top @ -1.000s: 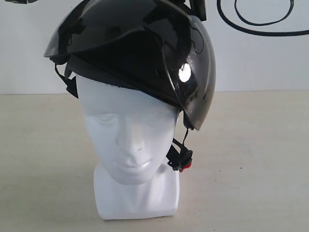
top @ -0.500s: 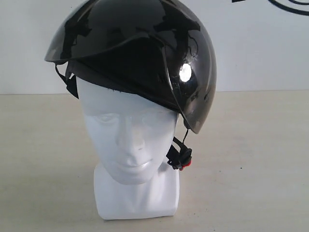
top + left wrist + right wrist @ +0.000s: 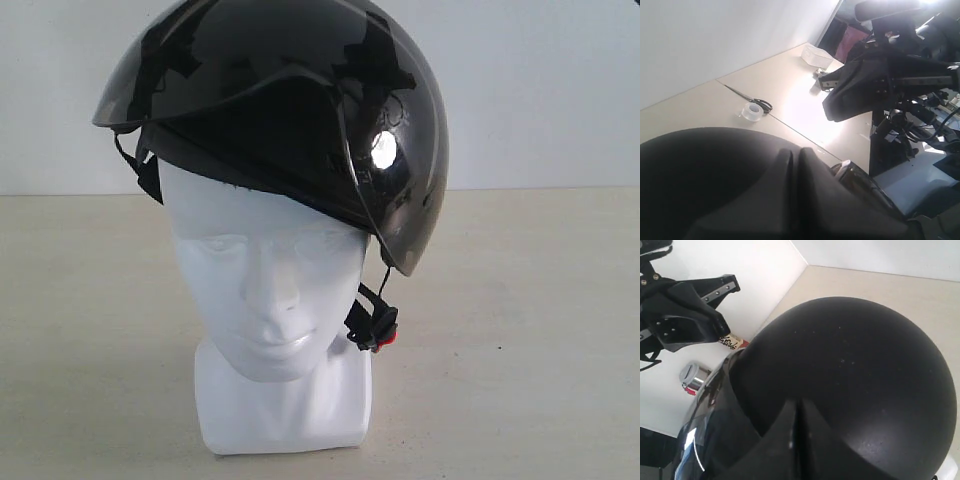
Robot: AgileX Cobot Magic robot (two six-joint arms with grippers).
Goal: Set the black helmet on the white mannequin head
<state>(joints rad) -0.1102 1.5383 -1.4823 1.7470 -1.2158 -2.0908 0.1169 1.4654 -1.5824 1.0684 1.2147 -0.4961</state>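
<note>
**Helmet on the head: only the release and a check of the fit remain**

The rounded black helmet with a smoky visor [image 3: 270, 110] sits on top of the glossy white mannequin head [image 3: 268, 290], covering the crown down to the brow. It sits crooked: low on the side of the head where the chin strap and its red buckle [image 3: 388, 338] dangle beside the jaw, and higher on the other side. The mannequin head stands upright on the pale counter [image 3: 520, 330].

My right hand [image 3: 797, 412] hangs over the helmet's dome above the mannequin head, its two fingers pressed together on nothing. I cannot tell whether they touch the shell. My left hand [image 3: 796, 165] is closed and empty too, and its camera looks out across the helmet's dome, with the counter beyond.

I judge the placing step to be done. The next move calls for lifting both hands straight up, clear of the head, without brushing the shell. If a squarer fit is wanted, a gentle press on the high side would do it, light enough not to tip the head.
</note>
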